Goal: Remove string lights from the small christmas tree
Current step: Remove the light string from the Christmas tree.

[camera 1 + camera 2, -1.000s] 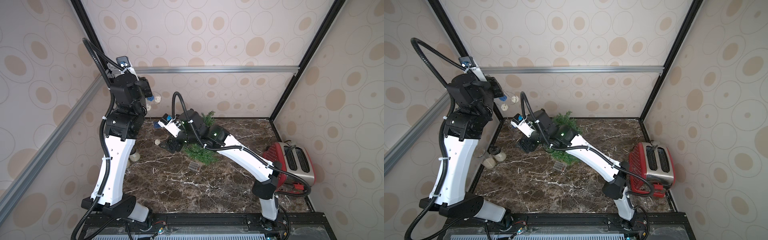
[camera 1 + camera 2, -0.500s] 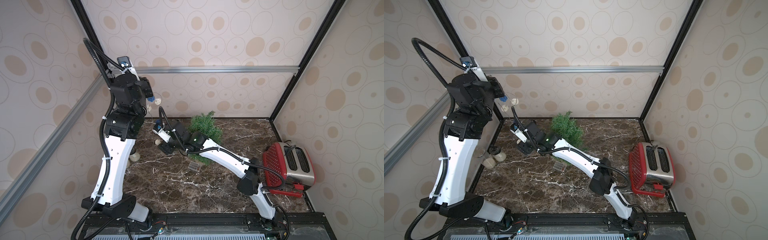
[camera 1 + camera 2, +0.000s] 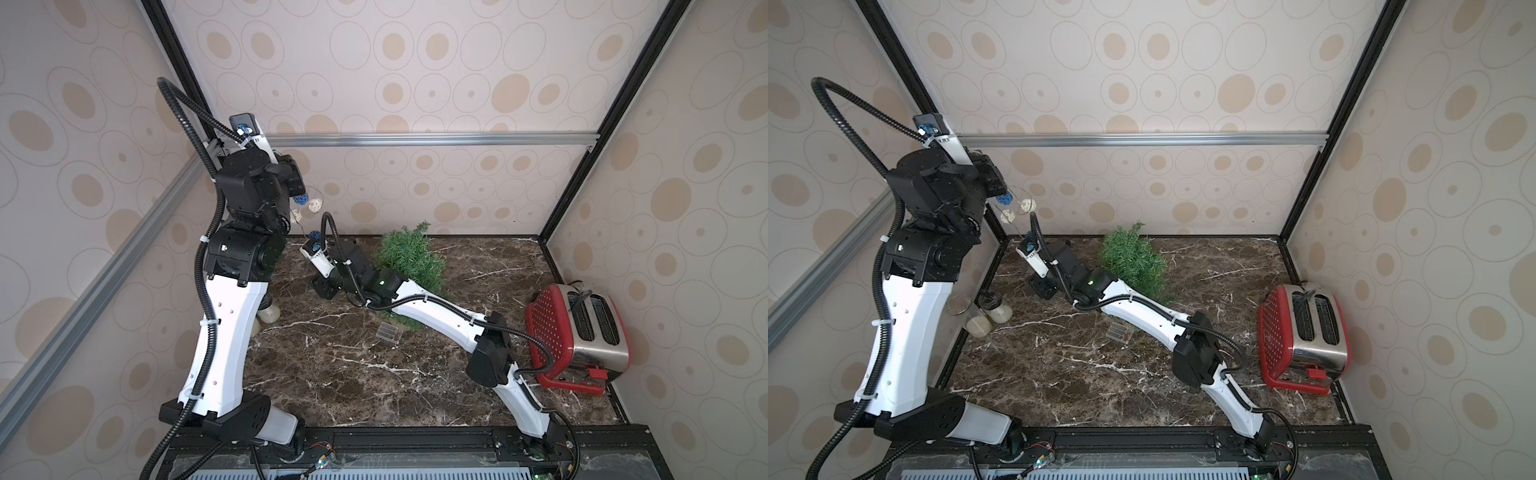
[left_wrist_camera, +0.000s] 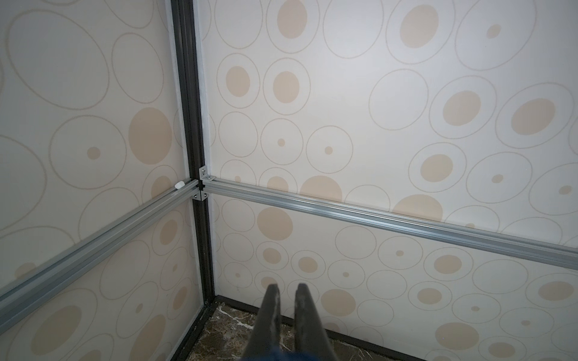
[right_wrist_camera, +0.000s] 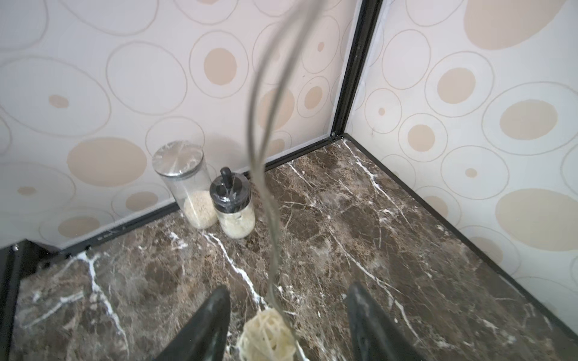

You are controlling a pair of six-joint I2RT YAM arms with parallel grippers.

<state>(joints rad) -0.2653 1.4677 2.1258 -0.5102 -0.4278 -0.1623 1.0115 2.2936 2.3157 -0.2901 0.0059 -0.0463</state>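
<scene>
The string lights hang from my left gripper, which is raised high in the back left corner and shut on them. A dark blue ball and cream balls dangle just below it; a blue bit shows between the nearly closed fingers. The thin wire runs down to my right gripper, low over the table, open, with a cream ball between its fingers, untouched. The small christmas tree stands at the back, right of that gripper. The clear battery box lies on the marble.
Two glass jars with pale filling stand against the left wall, close to the right gripper. A red and steel toaster sits at the right edge. The right forearm crosses in front of the tree's base.
My right arm swung left off the tree and down toward the table, and its jaws narrowed around a cream ball. More of the tree now shows. The left arm stayed put.
</scene>
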